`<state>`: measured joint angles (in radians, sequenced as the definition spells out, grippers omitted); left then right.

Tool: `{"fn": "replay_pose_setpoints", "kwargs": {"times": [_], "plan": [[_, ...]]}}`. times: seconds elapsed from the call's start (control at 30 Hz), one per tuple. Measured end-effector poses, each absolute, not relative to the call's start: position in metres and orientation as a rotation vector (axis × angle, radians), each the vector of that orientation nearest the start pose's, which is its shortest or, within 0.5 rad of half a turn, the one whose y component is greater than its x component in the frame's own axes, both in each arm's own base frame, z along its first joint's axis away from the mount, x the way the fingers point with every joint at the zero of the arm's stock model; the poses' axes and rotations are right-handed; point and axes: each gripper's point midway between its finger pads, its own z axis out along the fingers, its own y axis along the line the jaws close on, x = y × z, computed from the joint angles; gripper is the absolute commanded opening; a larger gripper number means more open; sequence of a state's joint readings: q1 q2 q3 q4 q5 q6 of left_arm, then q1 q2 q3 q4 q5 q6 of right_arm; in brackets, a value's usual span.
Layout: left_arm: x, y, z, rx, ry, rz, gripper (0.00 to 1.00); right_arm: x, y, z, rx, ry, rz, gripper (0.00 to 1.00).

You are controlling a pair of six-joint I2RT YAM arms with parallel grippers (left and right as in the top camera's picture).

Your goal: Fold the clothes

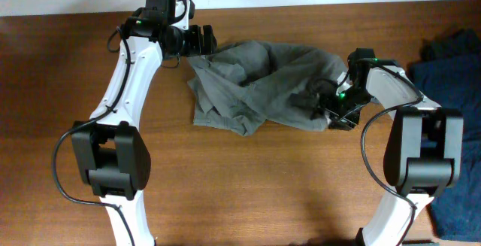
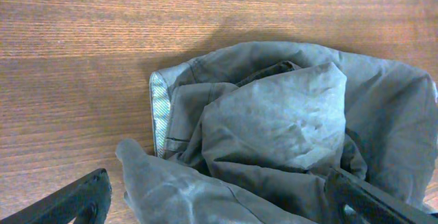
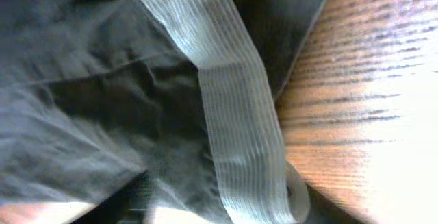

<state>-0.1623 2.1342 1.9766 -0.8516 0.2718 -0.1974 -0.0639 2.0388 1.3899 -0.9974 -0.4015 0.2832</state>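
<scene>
Grey garment [image 1: 259, 84] was found crumpled on worktop [image 1: 248, 178], long axis laid left-to-right between hands; left hand [image 1: 203, 41] was held apart at far-left corner; right hand [image 1: 323, 101] was partly open; whether it was closing could not be told.

A: Where's the crumpled mid-grey cotton garment [image 1: 259, 84]?
B: Bunched on the brown wooden table [image 1: 248, 193], toward its far edge.
A: And the arms?
B: The left gripper [image 1: 201, 41] is at its upper-left corner; the right gripper [image 1: 329, 104] is sunk in its right end. Dark navy-blue cloth [image 1: 451, 73] lies far right.
</scene>
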Motion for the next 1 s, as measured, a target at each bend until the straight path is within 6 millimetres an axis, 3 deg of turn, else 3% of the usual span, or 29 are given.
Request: {"fn": "replay_pose_setpoints", "kwargs": {"times": [0.17,0.33,0.5,0.6,0.7,0.83,0.93,1.0], "plan": [[0.525,-0.133,0.155,0.057,2.598,-0.483,0.99,0.359,0.045,0.017,0.584,3.132,0.64,0.04],[0.525,-0.133,0.155,0.057,2.598,-0.483,0.99,0.36,0.039,0.016,0.624,3.129,0.599,0.04],[0.525,-0.133,0.155,0.057,2.598,-0.483,0.99,0.364,0.011,0.023,0.721,3.108,0.531,0.04],[0.526,-0.133,0.155,0.057,2.597,-0.483,0.99,0.38,-0.02,0.044,0.791,3.048,0.469,0.04],[0.526,-0.133,0.155,0.057,2.596,-0.483,0.99,0.403,-0.058,0.085,0.821,2.954,0.369,0.04],[0.525,-0.133,0.155,0.057,2.597,-0.483,0.99,0.417,-0.095,0.135,0.815,2.86,0.164,0.04],[0.525,-0.133,0.155,0.057,2.598,-0.483,0.99,0.418,-0.11,0.159,0.799,2.813,0.035,0.04],[0.525,-0.133,0.155,0.057,2.598,-0.483,0.99,0.416,-0.115,0.163,0.8,2.81,-0.014,0.04]]}}
